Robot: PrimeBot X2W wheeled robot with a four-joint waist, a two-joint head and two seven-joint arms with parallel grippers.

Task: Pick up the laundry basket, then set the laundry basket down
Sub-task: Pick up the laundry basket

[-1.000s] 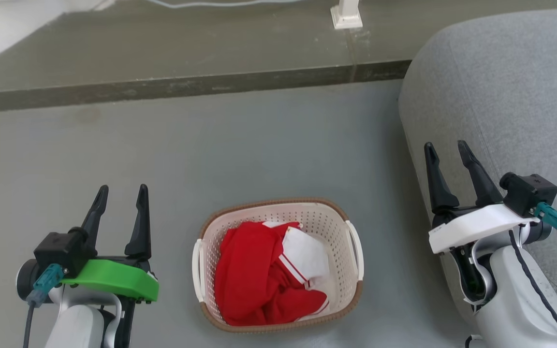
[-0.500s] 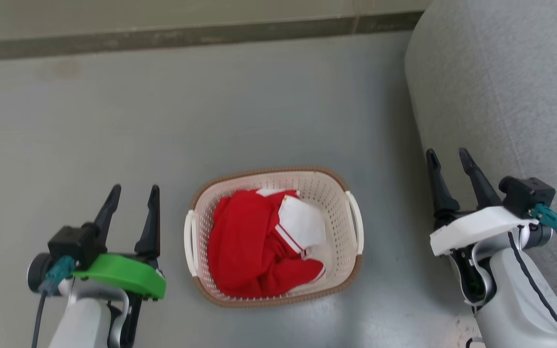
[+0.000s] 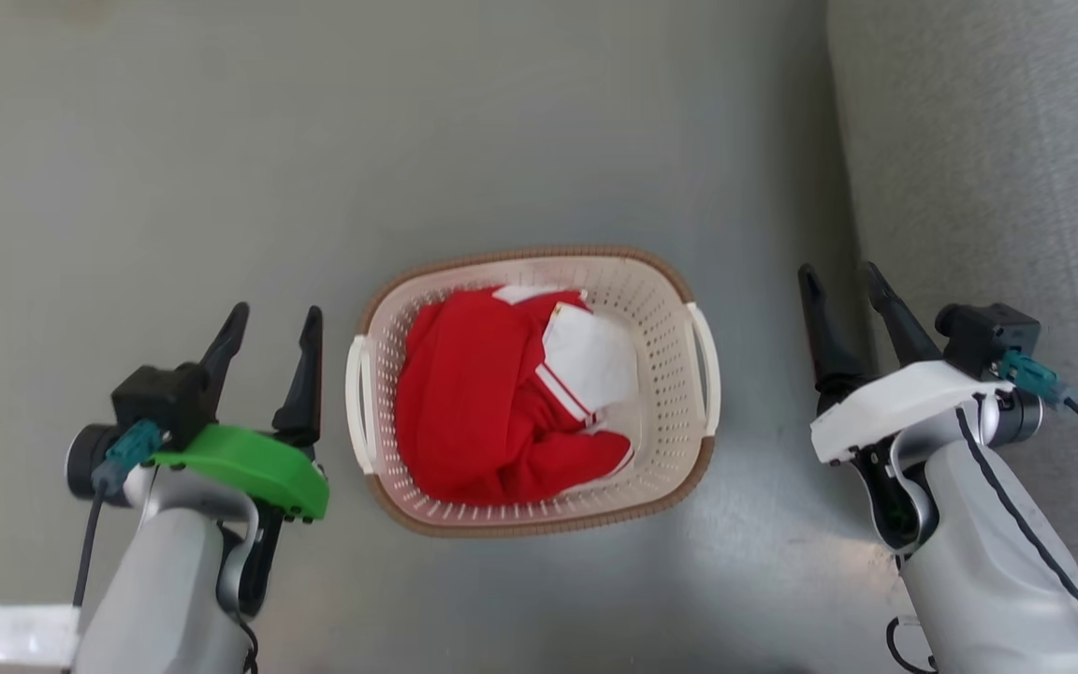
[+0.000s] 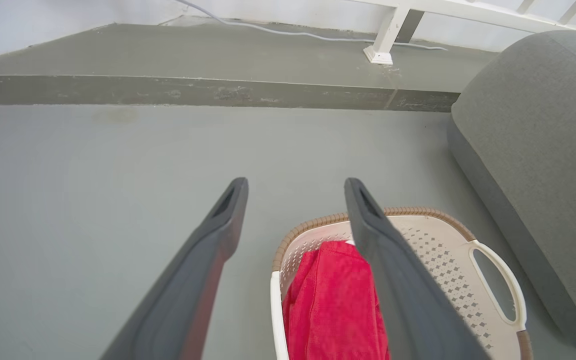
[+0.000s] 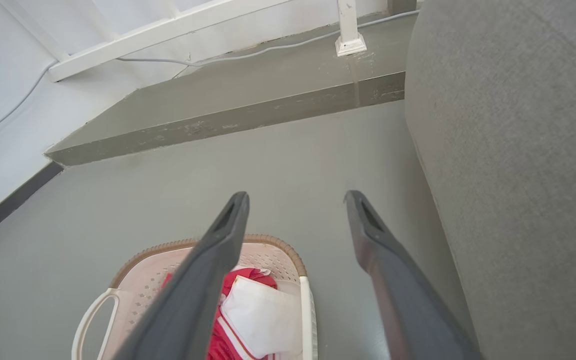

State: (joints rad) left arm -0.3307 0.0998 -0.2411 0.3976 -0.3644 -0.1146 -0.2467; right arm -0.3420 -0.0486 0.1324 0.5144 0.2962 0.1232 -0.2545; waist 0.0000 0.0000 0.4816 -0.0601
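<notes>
The grey floor [image 3: 174, 140] carries the laundry basket [image 3: 665, 328] beside a grey sofa [image 3: 979, 140]

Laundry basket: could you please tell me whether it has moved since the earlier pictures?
No. The camera tilted down; the laundry basket keeps its gap to the grey sofa.

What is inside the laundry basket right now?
Inside the laundry basket lies a crumpled red garment with a white panel and striped trim. It covers most of the floor; perforated wall shows around it. Anything beneath the cloth is hidden.

Soft even light, sharp focus, faint glare on floor [image 3: 782, 548].
</notes>
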